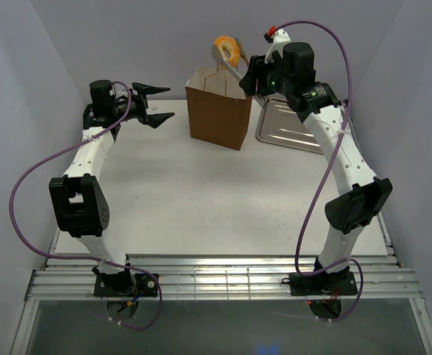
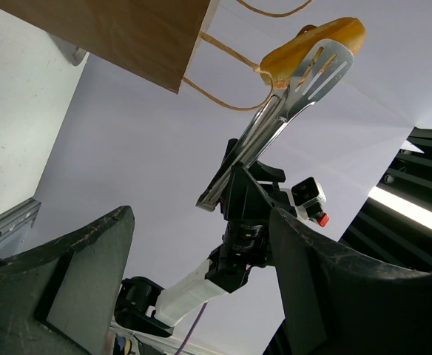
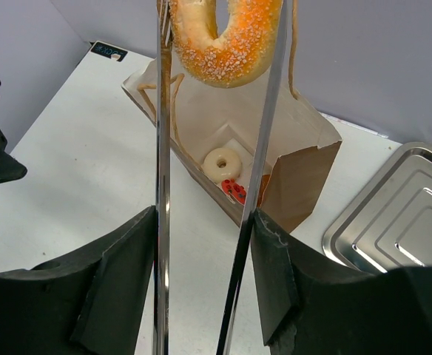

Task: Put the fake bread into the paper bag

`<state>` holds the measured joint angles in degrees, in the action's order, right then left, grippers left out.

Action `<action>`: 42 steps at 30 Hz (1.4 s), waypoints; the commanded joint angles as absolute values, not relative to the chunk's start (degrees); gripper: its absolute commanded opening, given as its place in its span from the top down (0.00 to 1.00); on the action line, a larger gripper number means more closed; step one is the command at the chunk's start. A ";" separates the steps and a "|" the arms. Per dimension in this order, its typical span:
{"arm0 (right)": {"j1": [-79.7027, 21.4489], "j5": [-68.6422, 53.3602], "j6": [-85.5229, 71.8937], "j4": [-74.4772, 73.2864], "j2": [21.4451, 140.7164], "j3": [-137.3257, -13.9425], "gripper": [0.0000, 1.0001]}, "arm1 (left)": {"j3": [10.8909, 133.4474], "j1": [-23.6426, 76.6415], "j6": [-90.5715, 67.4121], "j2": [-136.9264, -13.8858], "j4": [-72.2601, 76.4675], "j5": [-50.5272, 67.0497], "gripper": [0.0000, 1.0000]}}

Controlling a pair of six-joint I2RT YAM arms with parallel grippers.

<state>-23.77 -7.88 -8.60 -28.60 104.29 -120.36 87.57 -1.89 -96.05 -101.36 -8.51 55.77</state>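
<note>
The right claw (image 3: 205, 218) grips tongs (image 3: 161, 185) pinching a sugared orange donut (image 3: 234, 52); the left claw (image 1: 168, 102) gapes empty. Only the right wrist view shows pastries (image 3: 214, 159) inside the paper bag (image 3: 305, 174).

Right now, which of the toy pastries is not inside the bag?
The orange ring donut, pinched in the tongs above the paper bag; the pale round and red-topped tart lie on its floor.

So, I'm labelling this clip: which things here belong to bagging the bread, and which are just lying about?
In the job: orange donut, tongs gripping it, right gripper holding them, paper bag, pale ring and red tart already inside.
Lying about: silver tray, left gripper, open and empty.
</note>
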 commanded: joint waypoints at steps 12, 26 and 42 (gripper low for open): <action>-24.26 -8.53 -8.17 -26.28 101.95 -121.64 0.40 | 87.28 -1.50 -96.15 -97.91 -7.12 56.34 0.16; -24.26 -8.26 -7.91 -26.45 101.60 -121.11 0.36 | 87.36 -1.14 -96.24 -97.91 -6.86 56.42 0.16; -24.26 -7.30 -7.82 -26.72 101.52 -122.08 0.36 | 87.19 -1.23 -96.50 -98.09 -6.42 56.43 0.16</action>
<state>-24.03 -7.81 -8.54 -28.95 104.29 -120.31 87.57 -1.37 -96.47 -101.36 -7.38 55.77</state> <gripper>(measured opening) 0.647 0.839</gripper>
